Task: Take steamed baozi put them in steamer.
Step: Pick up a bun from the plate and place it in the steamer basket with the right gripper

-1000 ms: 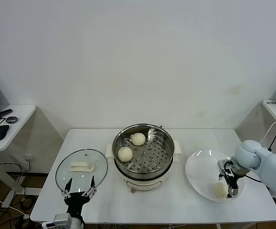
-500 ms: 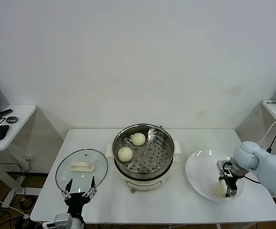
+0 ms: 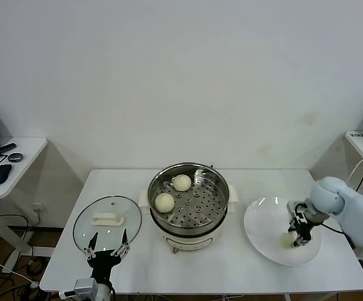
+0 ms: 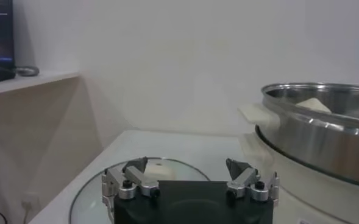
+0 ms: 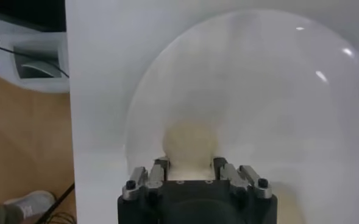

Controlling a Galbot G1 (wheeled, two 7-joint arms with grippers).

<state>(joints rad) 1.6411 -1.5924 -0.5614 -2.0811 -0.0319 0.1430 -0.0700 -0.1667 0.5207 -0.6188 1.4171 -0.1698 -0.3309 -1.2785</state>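
- Right gripper (image 3: 299, 237) down over the white plate (image 3: 263, 219) at the right end of the bench (image 3: 244, 263), fingers (image 5: 159, 171) closed on either side of a pale steamed baozi (image 5: 190, 143); bun held just above or at the plate surface, cannot tell which.
- Two more steamed baozi on the perforated tray of the steamer (image 3: 215, 182) at mid-bench: one (image 3: 182, 182) toward the back, one (image 3: 164, 202) nearer the front left, close together.
- Glass lid (image 3: 87, 219) with cream handle lying flat on the bench, left of the steamer.
- Left gripper (image 3: 106, 251) idle at the near bench edge by the lid, fingers (image 4: 133, 176) spread wide, holding nothing.
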